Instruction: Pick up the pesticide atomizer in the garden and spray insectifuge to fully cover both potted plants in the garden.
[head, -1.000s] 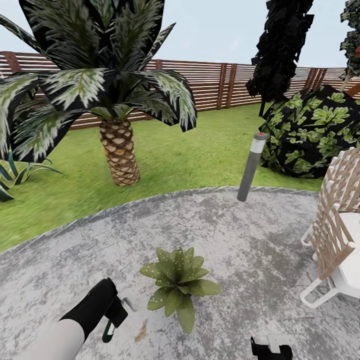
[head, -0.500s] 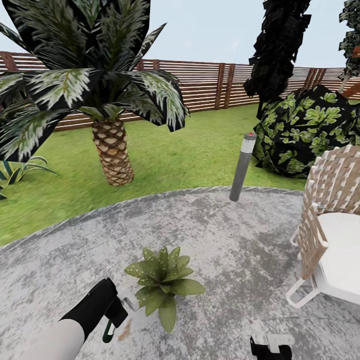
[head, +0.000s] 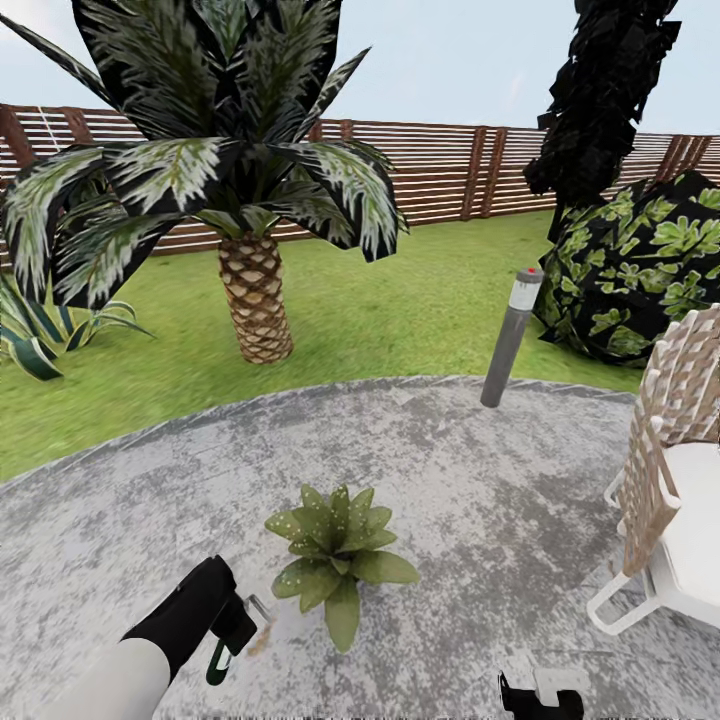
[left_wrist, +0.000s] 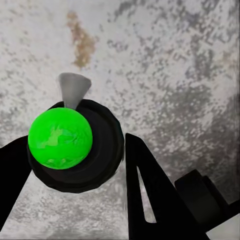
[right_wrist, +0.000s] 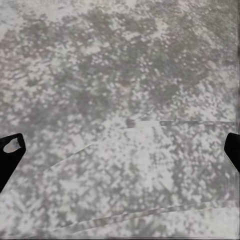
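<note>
One potted plant (head: 338, 555), a low rosette of speckled green leaves, sits on the mottled grey patio (head: 450, 450) of the garden. Just to its left, my left gripper (head: 232, 625) is shut on the pesticide atomizer (head: 216, 662). Its green handle loop hangs below the fingers and its grey nozzle points toward the plant. In the left wrist view the atomizer (left_wrist: 65, 142) shows as a bright green ball in a black ring between the black fingers (left_wrist: 145, 185). My right gripper (head: 540, 695) hangs low over bare paving; its fingertips stand wide apart in the right wrist view (right_wrist: 120, 150).
A scaly-trunked palm (head: 255, 300) and a striped agave (head: 40, 335) stand on the lawn behind the patio. A grey bollard light (head: 510, 335) marks the patio's far edge. At right are a white woven chair (head: 670, 500) and a dark leafy bush (head: 640, 270). A slatted fence (head: 440, 170) closes the back.
The whole picture swung left, then back right, so the camera turned. Both arms keep their place in the view. The left gripper stays shut on the atomizer.
</note>
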